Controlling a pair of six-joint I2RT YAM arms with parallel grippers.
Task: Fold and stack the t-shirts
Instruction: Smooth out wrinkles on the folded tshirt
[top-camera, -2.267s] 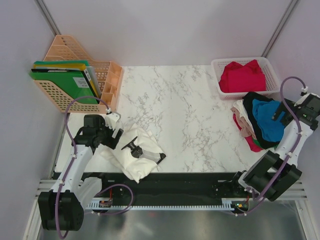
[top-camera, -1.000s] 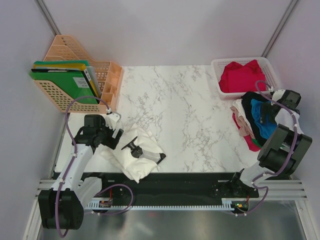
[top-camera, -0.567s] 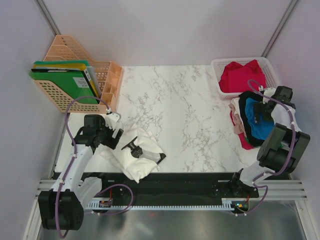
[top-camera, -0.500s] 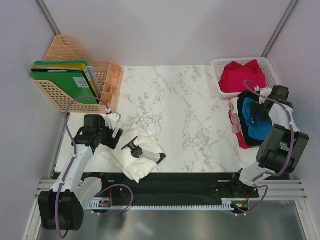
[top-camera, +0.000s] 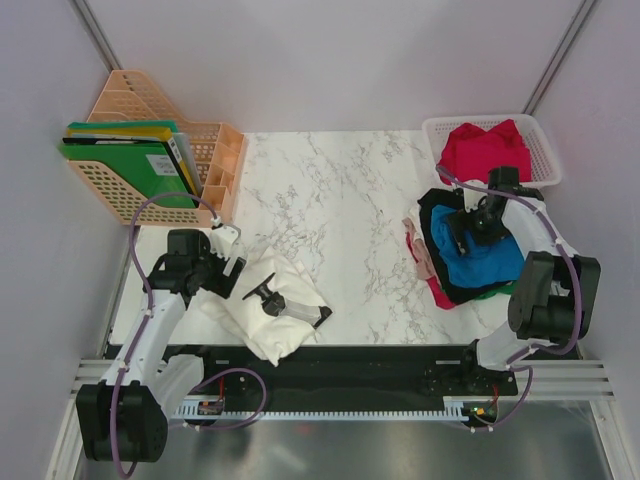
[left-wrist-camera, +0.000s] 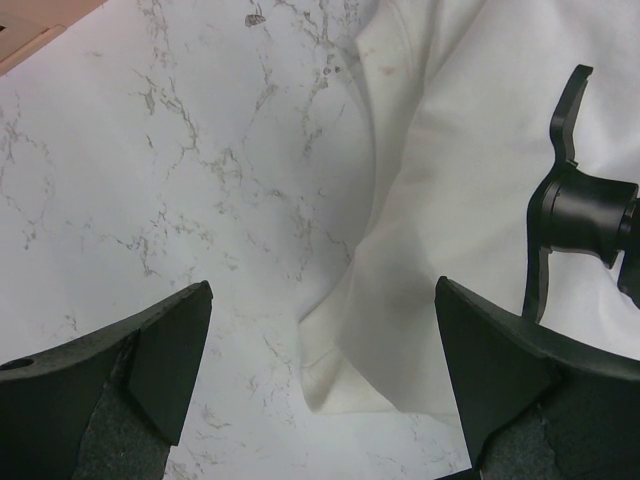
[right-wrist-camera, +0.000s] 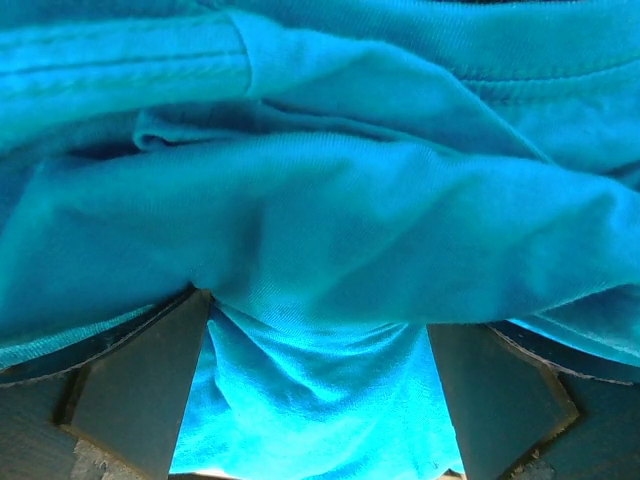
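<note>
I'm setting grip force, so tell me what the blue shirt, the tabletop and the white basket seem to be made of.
Blue shirt: soft matte knit cloth, judging by its folds and stitched hem. Tabletop: smooth, white with grey veins, marble or a marble-look laminate; can't tell which. White basket: probably moulded plastic, given its open mesh walls.

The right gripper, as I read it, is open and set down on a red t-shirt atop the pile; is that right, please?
Not quite: the open right gripper is set down on the bright blue t-shirt atop the pile, not a red one. The right wrist view shows blue cloth between its fingers.
</note>
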